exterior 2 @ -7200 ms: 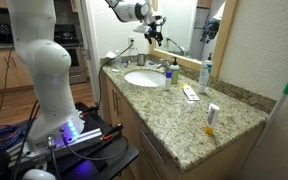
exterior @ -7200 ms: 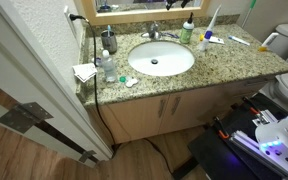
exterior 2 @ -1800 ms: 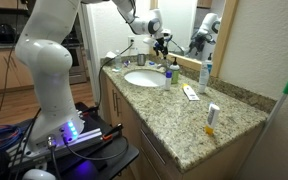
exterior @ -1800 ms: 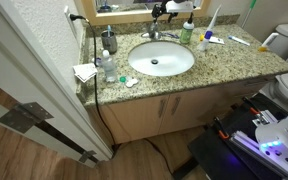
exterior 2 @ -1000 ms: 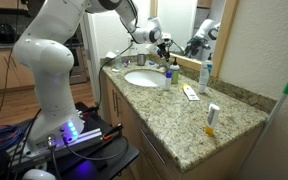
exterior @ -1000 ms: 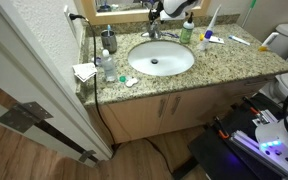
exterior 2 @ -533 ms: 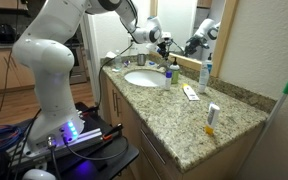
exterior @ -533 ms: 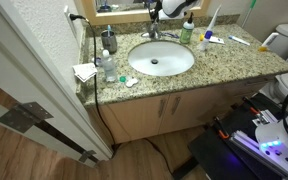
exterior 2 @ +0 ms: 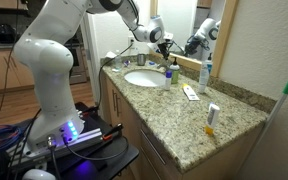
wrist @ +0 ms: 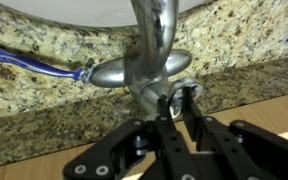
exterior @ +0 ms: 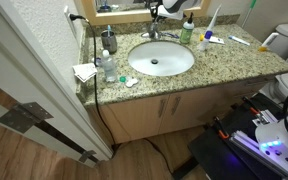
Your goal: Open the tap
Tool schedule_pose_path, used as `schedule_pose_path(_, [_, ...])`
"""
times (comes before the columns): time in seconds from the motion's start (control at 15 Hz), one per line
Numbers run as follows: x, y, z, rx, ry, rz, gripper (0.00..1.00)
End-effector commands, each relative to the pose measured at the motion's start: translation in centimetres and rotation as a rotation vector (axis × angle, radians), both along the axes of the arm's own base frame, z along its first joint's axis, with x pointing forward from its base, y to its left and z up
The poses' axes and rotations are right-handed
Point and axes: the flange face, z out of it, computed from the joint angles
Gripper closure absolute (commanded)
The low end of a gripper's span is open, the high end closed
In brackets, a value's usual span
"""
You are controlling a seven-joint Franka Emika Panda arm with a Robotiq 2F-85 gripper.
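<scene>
The pincer (wrist: 177,96) grips the lever of the tap (wrist: 154,40) behind the basin (exterior: 176,55), near a green bottle (exterior: 187,31).

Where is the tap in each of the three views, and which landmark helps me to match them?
Exterior view: tap at top centre, behind the basin.
Exterior view: tap in the upper middle, beyond the basin.
Wrist view: tap fills the centre, basin along the top.
Shared landmark: the basin.
</scene>
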Motion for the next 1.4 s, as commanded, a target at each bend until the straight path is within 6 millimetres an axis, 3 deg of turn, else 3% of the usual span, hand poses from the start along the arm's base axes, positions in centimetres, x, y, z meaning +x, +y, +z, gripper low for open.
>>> schedule_pose_path(0.0, [-0.1,-1.0,4.0,0.117,-0.033,-0.03,0.95])
schedule_pose_path(0.2, [0.0,-2.0,4.9,0.179,-0.047,-0.062,0.96])
schedule_pose_path(0.4, [-0.2,-2.4,7.8,0.205,-0.078,-0.074,1.0])
schedule_pose_path(0.47, [-0.6,-2.2,8.4,0.192,-0.032,-0.053,0.74])
schedule_pose_path(0.6, [-1.4,-1.7,8.9,0.178,0.057,-0.019,0.68])
schedule_pose_path(0.93, [-2.8,-1.4,8.4,0.072,0.252,0.019,0.32])
schedule_pose_path(1.2, [-2.3,-0.8,6.2,0.02,0.256,0.045,0.04])
schedule_pose_path(1.33, [-1.9,-0.4,4.6,-0.009,0.256,0.055,0.0])
